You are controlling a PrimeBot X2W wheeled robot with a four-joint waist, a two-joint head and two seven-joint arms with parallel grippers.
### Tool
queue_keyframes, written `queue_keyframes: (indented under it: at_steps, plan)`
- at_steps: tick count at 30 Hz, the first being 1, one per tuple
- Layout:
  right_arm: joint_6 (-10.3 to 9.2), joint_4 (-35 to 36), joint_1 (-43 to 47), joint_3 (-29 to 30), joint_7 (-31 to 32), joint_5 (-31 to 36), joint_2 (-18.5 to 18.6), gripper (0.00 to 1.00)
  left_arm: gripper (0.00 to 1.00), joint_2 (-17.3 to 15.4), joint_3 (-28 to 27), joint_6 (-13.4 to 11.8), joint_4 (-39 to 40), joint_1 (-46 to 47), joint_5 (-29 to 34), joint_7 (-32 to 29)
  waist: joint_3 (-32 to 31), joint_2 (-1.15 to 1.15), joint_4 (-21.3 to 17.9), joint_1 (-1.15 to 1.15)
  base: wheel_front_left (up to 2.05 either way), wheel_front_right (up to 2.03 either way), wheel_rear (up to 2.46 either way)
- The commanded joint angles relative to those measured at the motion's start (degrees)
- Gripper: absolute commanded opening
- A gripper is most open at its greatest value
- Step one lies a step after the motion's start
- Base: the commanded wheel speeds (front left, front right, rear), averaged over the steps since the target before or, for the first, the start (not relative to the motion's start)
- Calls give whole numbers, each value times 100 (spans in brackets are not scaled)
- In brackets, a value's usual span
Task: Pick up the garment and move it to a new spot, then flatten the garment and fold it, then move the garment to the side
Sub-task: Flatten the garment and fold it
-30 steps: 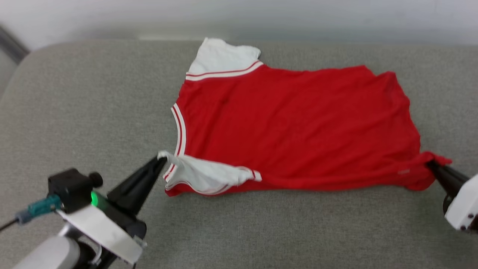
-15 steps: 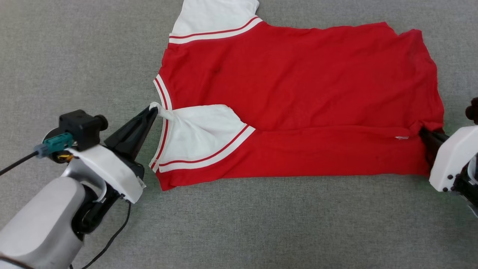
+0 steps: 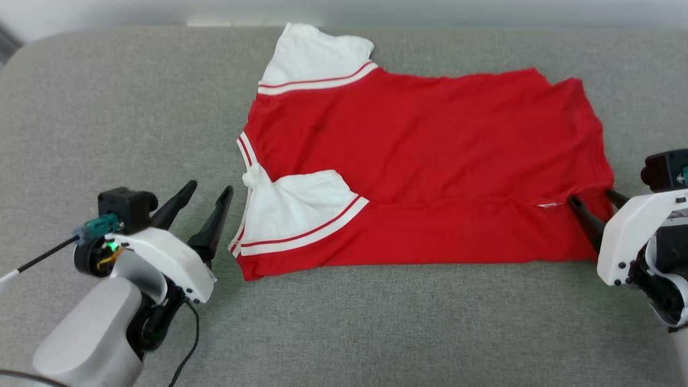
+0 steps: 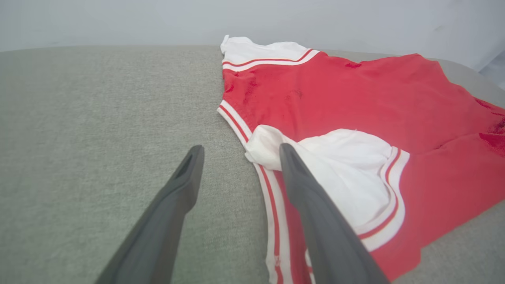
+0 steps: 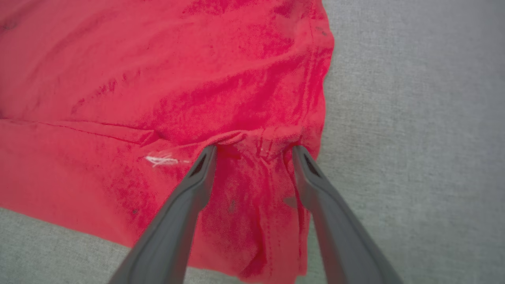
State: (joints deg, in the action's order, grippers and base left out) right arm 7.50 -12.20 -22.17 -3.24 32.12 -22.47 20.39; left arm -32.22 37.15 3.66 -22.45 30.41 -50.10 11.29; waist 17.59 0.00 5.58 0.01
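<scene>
Gaping left gripper (image 3: 210, 187): fingers spread, nothing between them; tips just beside the collar end of the shirt (image 3: 430, 156), close to the bunched tip of the folded-in sleeve (image 3: 301, 207).
Right gripper (image 3: 591, 196): spread wide as well, holding nothing; tips over the hem corner at the shirt's opposite end, astride a small pucker of cloth.
Shirt: spread on the grey cushion (image 3: 107, 118), plain red side up, near edge folded over toward its middle; lying between the two grippers.
Long axis: collar to hem, running from left gripper across to right gripper.
Nearer arm: neither by much; left for the collar end, right for the hem end.
Arm pose: both forearms low at the shirt's near side, fingers angled down and inward toward the cloth.
Coming move, as judged: a further fold along that same axis, needing fresh pinches at both ends.
</scene>
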Motion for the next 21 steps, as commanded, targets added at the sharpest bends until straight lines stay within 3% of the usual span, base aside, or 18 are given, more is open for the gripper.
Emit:
queue_keyframes:
  at_steps: [1,9,13,14,21]
  plan:
    - [-2,17,129,13,-57,57,2,100,100,-16,-71,-126,-3,-173,-90,7,-309,0,-14,-1,0,0,0]
    - [-3,532,773,-96,205,299,39,100,100,-190,-220,-834,842,-1066,-634,-524,-776,0,-19,-1,0,0,0]
    - [-3,862,1123,131,393,396,-111,100,100,-216,-145,-1217,1528,-1528,-727,-711,-872,0,-56,-1,0,0,0]
    - [-3,862,1123,131,393,396,-111,100,100,-216,-145,-1217,1528,-1528,-727,-711,-872,0,-56,-1,0,0,0]
    - [-2,1631,1531,382,643,541,-405,100,100,-325,1,-1843,2179,-1906,-674,-1073,-754,0,-218,-1,0,0,0]
